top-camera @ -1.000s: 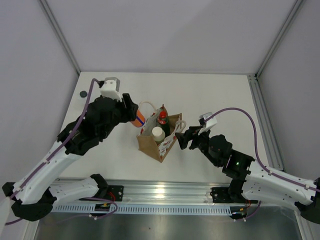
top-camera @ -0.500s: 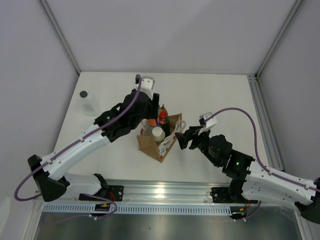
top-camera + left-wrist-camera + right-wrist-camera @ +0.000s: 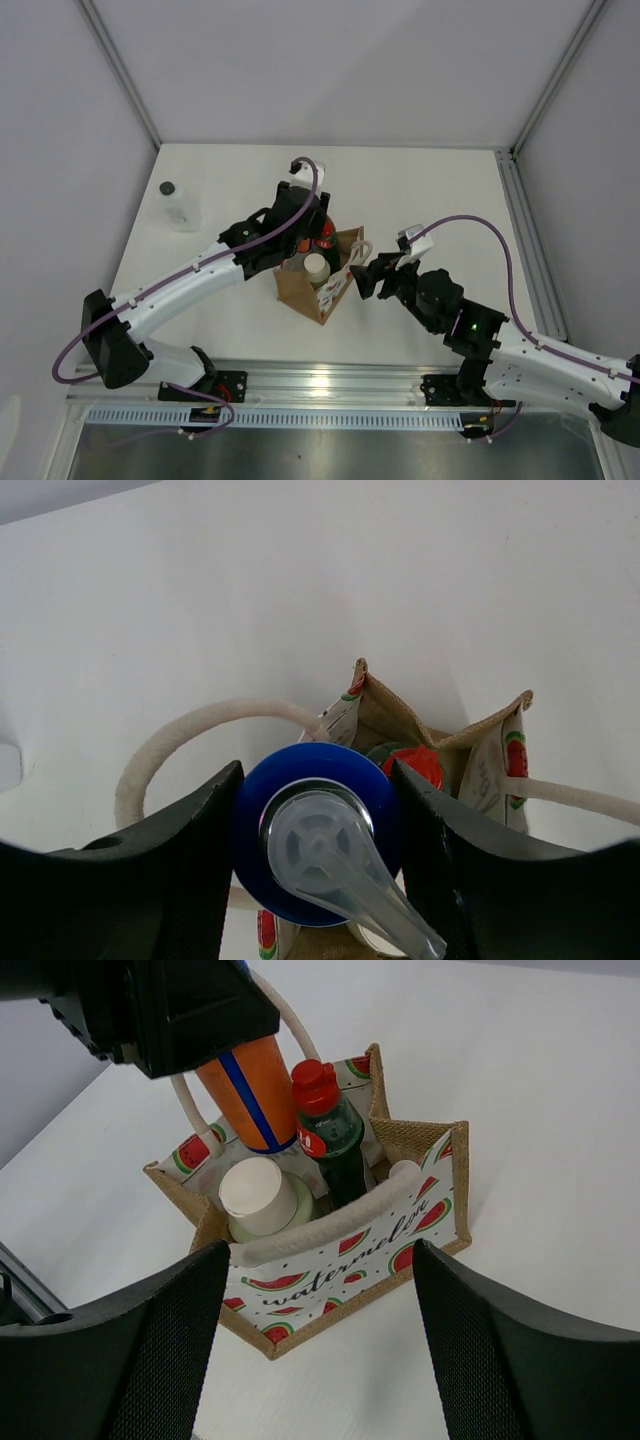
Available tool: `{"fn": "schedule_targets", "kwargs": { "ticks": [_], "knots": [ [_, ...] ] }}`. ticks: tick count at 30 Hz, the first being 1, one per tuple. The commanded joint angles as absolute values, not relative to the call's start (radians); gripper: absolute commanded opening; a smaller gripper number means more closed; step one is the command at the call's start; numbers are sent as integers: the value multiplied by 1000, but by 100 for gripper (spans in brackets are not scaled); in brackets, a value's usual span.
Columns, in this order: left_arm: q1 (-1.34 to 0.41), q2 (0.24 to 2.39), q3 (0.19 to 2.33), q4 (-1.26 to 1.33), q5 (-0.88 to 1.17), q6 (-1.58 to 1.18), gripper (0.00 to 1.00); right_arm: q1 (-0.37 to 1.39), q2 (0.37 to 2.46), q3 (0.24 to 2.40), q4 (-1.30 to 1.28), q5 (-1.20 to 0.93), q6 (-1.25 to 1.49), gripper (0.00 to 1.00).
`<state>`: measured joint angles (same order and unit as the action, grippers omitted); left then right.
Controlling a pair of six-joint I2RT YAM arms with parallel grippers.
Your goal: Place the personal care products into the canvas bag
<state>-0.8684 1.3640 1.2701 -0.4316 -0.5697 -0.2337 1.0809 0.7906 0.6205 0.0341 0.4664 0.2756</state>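
My left gripper [image 3: 301,218] is shut on the blue cap [image 3: 318,830] of the orange bottle [image 3: 250,1090]. It holds the bottle upright, its lower end inside the canvas bag [image 3: 318,288]. In the bag stand the dark bottle with the red cap [image 3: 318,1080] and the olive-green bottle with the cream cap [image 3: 258,1195]. The clear bottle with the black cap [image 3: 180,207] stands on the table at the far left. My right gripper [image 3: 366,278] is open and empty beside the bag's right side, facing its watermelon print [image 3: 330,1260].
A cream rope handle [image 3: 190,735] loops out of the bag to the left, and another handle [image 3: 330,1222] lies along the right wall. A metal rail [image 3: 330,385] runs along the table's near edge.
My left arm has swung right with the orange bottle, from left of the bag to over it, and has lowered it in. The clear bottle is now uncovered. The right arm has not moved.
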Motion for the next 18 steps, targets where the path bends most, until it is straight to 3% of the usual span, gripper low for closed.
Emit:
{"fn": "schedule_targets", "kwargs": {
  "ticks": [1,14,18],
  "knots": [
    [-874,1359,1238,-305,-621,-204,0,1085,799,646,63,488,265,78],
    [-865,1390,1106,-230,-515,-271,1,1085,799,647,60,482,267,78],
    [-864,1387,1060,-206,-517,-284,11,1085,798,649,58,479,267,78]
  ]
}}
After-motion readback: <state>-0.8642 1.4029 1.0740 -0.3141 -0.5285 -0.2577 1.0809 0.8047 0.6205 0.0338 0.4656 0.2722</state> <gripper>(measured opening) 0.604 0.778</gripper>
